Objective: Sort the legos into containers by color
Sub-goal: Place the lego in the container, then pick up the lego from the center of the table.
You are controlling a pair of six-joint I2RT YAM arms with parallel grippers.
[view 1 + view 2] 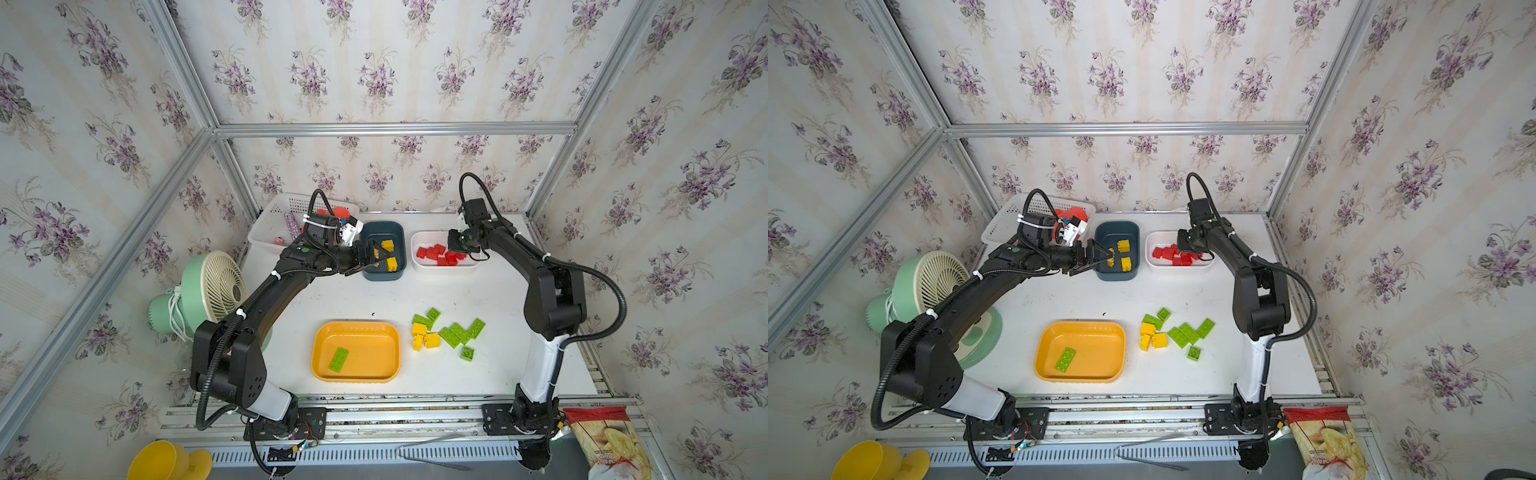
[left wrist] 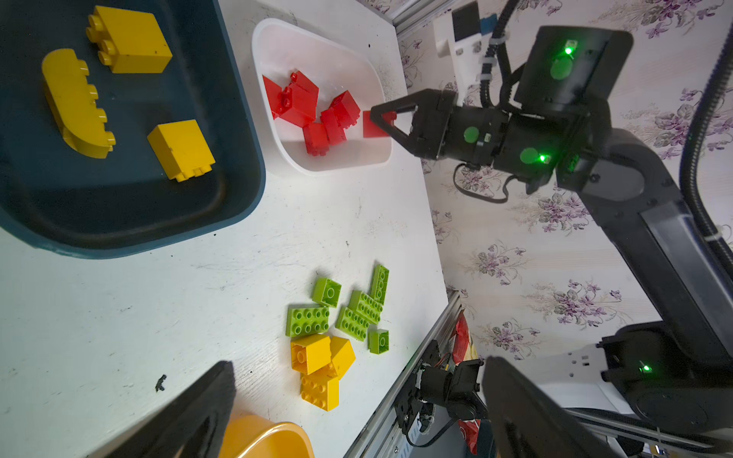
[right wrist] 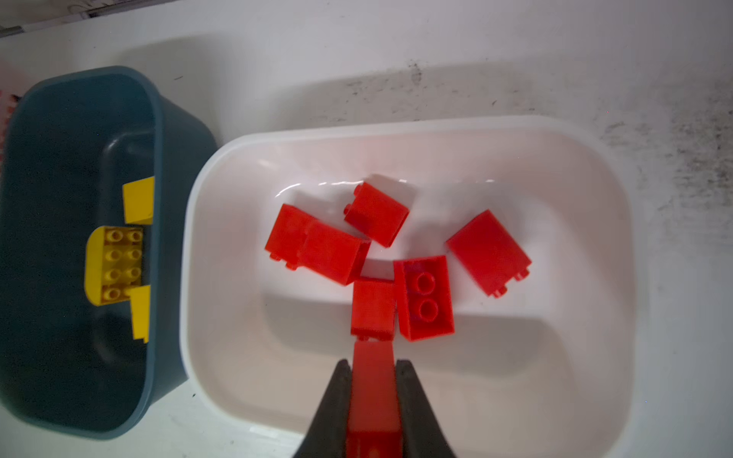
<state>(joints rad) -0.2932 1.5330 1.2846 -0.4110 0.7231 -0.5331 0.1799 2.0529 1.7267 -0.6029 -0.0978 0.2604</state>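
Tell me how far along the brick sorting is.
Done: red bricks lie in the white tray, three yellow bricks in the blue tray, one green brick in the orange tray. In hand: the right claw grips another red brick above the white tray. Remaining: the loose pile, six green and three yellow, on the table.

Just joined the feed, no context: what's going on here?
Two arms are sorting lego bricks by color. The right gripper is shut on a red brick over the white tray, which holds six more red bricks. The left gripper hangs open at the teal tray with three yellow bricks. One green brick lies in the orange tray; a green-and-yellow pile waits on the table.
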